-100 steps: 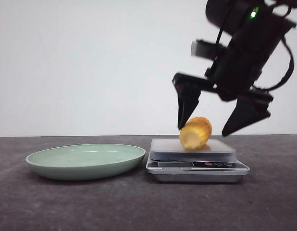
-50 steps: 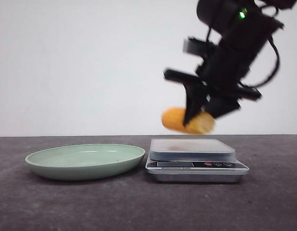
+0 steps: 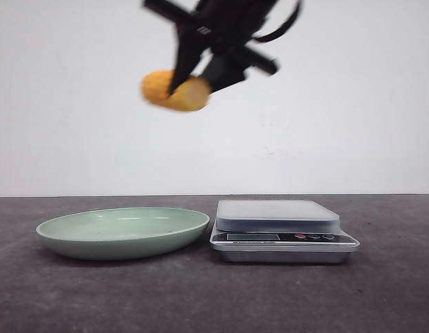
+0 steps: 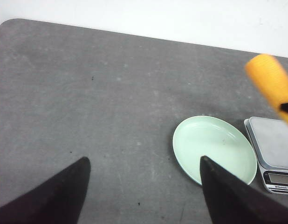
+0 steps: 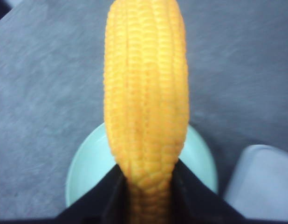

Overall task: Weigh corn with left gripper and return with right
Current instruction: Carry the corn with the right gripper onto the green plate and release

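The corn [image 3: 174, 91], an orange-yellow cob chunk, hangs high in the air in the front view, roughly over the right part of the green plate [image 3: 124, 232]. My right gripper [image 3: 194, 83] is shut on it. In the right wrist view the corn [image 5: 146, 93] stands between the black fingers of the right gripper [image 5: 146, 172], with the plate [image 5: 83, 172] below it. My left gripper [image 4: 143, 161] is open and empty above bare table, left of the plate [image 4: 214, 149]. The corn [image 4: 270, 86] also shows there. The left gripper is out of the front view.
A silver kitchen scale [image 3: 277, 215] with an empty weighing plate stands right of the green plate. It also shows in the left wrist view [image 4: 274, 149] and the right wrist view [image 5: 260, 182]. The table top is dark grey, with a white wall behind.
My right gripper closed on the corn on the scale, lifted it off, and has carried it up and to the left. The scale is now empty.
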